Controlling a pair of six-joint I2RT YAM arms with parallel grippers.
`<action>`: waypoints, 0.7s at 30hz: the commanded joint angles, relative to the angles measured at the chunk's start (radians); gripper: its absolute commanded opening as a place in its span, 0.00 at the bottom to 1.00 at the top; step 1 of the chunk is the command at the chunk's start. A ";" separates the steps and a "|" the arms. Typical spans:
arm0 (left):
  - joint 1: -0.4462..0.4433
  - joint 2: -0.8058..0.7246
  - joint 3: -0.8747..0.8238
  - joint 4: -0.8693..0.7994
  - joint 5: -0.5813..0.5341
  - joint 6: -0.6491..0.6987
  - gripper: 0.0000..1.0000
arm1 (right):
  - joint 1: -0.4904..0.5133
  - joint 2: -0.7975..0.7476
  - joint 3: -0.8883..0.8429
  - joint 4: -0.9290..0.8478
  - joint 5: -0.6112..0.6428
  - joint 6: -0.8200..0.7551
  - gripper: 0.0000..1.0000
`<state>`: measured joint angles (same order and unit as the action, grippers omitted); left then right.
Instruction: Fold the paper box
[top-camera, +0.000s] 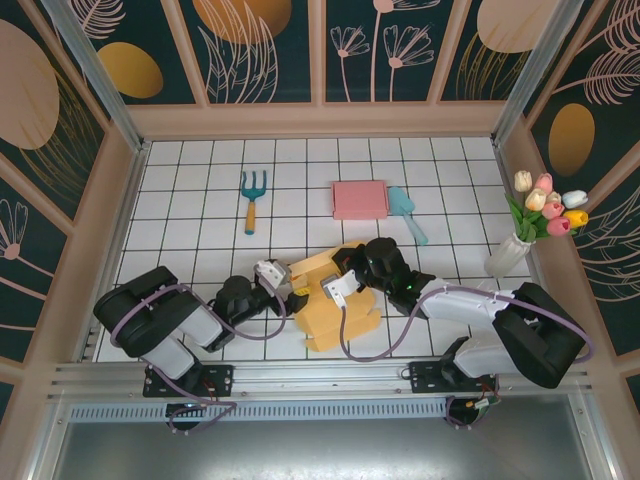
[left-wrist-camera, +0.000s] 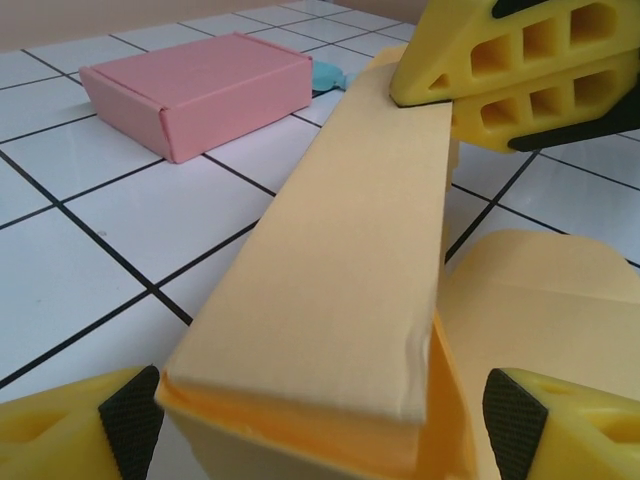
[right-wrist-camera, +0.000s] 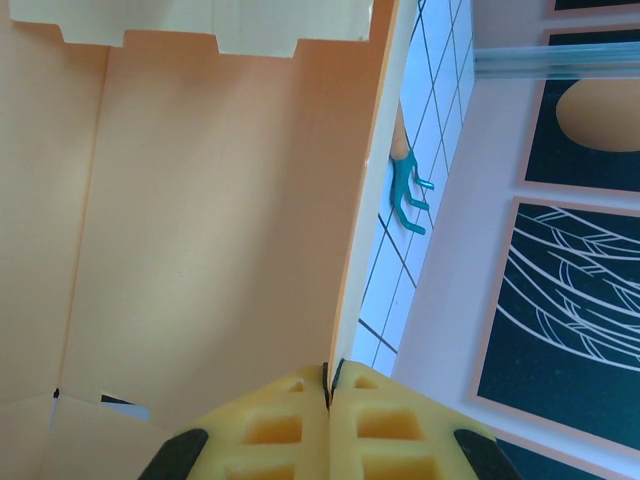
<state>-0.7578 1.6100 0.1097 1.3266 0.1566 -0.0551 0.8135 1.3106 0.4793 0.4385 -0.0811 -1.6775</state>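
Note:
The yellow paper box (top-camera: 335, 300) lies partly folded on the tiles between my two arms. In the left wrist view one long folded wall (left-wrist-camera: 330, 260) runs away from me. My left gripper (left-wrist-camera: 320, 420) is open, its jaws standing either side of that wall's near end. My right gripper (right-wrist-camera: 330, 378) is shut on the thin edge of a box wall (right-wrist-camera: 365, 200). Its yellow fingers (left-wrist-camera: 520, 70) pinch the far end of the same wall in the left wrist view. From above, the left gripper (top-camera: 292, 296) and right gripper (top-camera: 325, 292) meet over the box.
A pink closed box (top-camera: 359, 199) and a teal scoop (top-camera: 405, 210) lie behind the yellow box. A teal garden fork (top-camera: 252, 195) lies at the back left. A vase of tulips (top-camera: 520, 240) stands by the right wall. Frame walls enclose the tiled floor.

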 joint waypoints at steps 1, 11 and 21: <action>0.008 0.014 0.028 -0.022 0.006 0.030 0.85 | 0.011 0.014 -0.002 -0.142 -0.040 -0.003 0.00; 0.008 0.016 0.054 -0.062 0.021 0.030 0.78 | 0.012 0.037 0.003 -0.151 -0.027 -0.005 0.00; 0.009 0.024 0.094 -0.106 0.057 0.024 0.45 | 0.013 0.045 0.006 -0.156 -0.018 -0.008 0.00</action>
<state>-0.7563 1.6226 0.1745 1.2415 0.1761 -0.0326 0.8135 1.3193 0.4953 0.4175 -0.0742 -1.6779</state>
